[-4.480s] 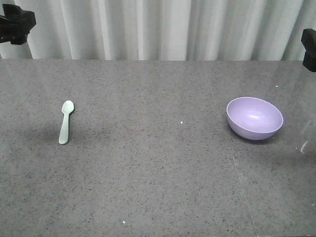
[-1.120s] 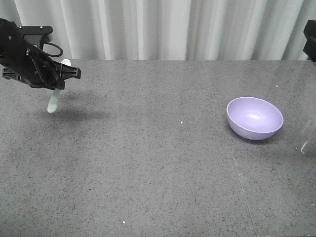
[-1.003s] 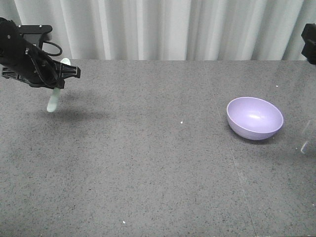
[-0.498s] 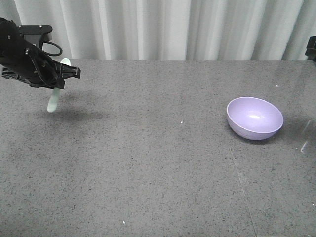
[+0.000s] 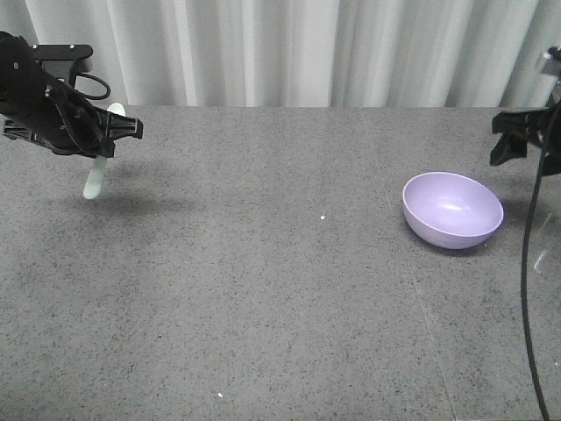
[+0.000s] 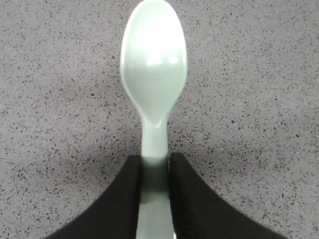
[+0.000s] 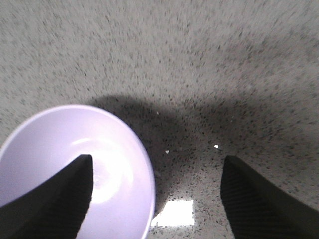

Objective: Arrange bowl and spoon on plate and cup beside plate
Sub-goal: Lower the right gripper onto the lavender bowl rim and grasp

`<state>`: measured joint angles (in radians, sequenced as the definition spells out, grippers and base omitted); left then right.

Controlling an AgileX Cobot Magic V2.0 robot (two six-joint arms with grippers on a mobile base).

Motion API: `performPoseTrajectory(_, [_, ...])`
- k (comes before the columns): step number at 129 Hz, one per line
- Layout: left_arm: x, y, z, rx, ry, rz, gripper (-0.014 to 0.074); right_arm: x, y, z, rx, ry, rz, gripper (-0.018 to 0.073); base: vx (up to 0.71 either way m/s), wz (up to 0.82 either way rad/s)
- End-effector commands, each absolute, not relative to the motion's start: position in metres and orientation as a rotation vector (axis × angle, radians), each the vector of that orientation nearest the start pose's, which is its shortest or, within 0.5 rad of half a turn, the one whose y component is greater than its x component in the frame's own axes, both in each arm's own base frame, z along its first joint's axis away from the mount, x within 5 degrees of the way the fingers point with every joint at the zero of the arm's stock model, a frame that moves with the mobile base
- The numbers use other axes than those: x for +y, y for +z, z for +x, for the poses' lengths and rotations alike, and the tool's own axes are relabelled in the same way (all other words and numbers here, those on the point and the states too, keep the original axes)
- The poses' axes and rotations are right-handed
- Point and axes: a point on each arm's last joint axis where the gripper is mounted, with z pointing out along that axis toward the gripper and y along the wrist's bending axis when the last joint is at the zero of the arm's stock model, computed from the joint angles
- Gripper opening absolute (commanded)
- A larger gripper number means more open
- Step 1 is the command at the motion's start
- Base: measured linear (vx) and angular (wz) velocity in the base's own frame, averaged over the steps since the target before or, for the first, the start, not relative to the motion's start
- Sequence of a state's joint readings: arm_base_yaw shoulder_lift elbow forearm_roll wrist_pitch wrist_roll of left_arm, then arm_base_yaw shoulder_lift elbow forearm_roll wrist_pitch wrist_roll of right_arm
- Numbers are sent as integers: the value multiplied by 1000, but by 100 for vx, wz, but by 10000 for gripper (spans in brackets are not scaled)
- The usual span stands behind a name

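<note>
Both aloft: left gripper [image 6: 155,167] clamps the spoon [image 6: 154,74], right gripper [image 7: 157,172] gapes above the bowl [image 7: 60,149]

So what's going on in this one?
A two-armed robot is partway through setting a table. Its left pincer is shut on the neck of a pale green spoon, holding it clear of the grey table at the far left. The right pincer is open above the purple bowl, with its fingers either side of the rim. No plate or cup shows in any view.
</note>
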<state>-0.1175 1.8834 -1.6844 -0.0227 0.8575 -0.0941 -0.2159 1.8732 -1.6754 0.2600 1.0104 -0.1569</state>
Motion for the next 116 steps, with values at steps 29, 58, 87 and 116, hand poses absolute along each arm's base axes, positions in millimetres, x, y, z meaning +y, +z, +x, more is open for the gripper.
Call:
performPoseTrajectory(29, [-54,338,418,2396,-143,9,-7,-50,291,416,2667,267,-27,507,0,0])
performPoseTrajectory(58, [-54,338,418,2397,-143,9,-7,-23,290,424,2641,129,-113,500,0,0])
performPoseTrajectory(87, [-54,338,418,2397,-143,9,-7,-29,272,428,2713,39,-30,450,0,0])
performPoseTrajectory(116, [-54,338,418,2397,-143,9,-7,-28,254,434,2753,59,-44,225,0,0])
